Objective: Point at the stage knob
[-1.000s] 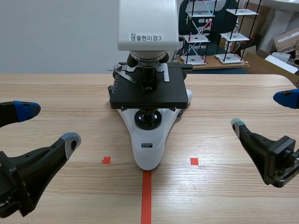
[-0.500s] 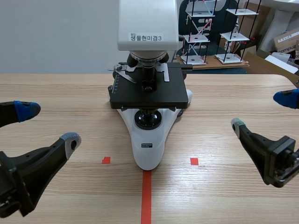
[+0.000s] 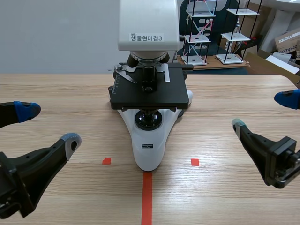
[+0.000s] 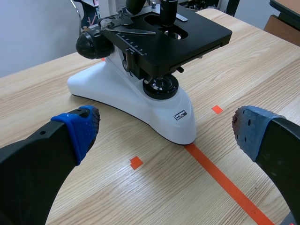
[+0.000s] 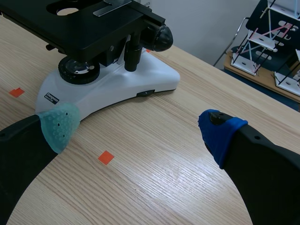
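Observation:
A white microscope (image 3: 149,145) with a black stage (image 3: 150,96) stands mid-table, facing me. In the right wrist view the stage knob (image 5: 133,54) is a black stem hanging under the stage's right edge, with the round focus knob (image 5: 160,37) behind it. My left gripper (image 3: 48,125) is open, low at the left, well short of the microscope base (image 4: 168,119). My right gripper (image 3: 262,112) is open at the right, also apart from the microscope (image 5: 108,86). Neither gripper holds or touches anything.
Wire model racks (image 3: 201,33) and cardboard boxes (image 3: 287,41) stand behind the table's far edge. Orange-red tape marks (image 3: 147,197) lie in front of the microscope. Bare wood lies on both sides of the base.

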Robot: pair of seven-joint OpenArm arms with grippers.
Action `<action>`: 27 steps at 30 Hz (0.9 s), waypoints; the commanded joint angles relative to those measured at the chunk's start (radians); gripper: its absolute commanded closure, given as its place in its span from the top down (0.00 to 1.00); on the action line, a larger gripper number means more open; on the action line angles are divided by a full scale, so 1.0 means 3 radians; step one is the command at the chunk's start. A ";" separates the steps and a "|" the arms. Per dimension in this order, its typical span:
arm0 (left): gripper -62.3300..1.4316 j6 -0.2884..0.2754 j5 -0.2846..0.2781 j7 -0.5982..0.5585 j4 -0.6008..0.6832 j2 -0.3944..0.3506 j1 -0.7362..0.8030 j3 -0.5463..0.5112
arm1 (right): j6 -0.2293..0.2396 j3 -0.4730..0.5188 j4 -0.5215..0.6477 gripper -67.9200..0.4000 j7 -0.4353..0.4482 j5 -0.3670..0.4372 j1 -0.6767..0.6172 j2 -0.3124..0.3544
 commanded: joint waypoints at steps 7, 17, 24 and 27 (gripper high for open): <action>0.96 -0.0001 -0.0011 -0.0046 0.0036 0.0015 -0.0010 -0.0010 | -0.0014 -0.0018 0.0028 0.82 0.0052 0.0023 0.0001 0.0017; 0.96 -0.0001 -0.0011 -0.0043 0.0036 0.0015 -0.0010 -0.0010 | -0.0014 -0.0018 0.0028 0.82 0.0052 0.0023 0.0001 0.0017; 0.96 -0.0001 -0.0011 -0.0036 0.0036 0.0015 -0.0010 -0.0010 | -0.0014 -0.0018 0.0028 0.72 0.0056 0.0023 0.0001 0.0017; 0.96 -0.0001 -0.0011 -0.0036 0.0036 0.0015 -0.0010 -0.0010 | -0.0065 -0.0018 0.0028 0.41 0.0085 0.0018 0.0001 0.0017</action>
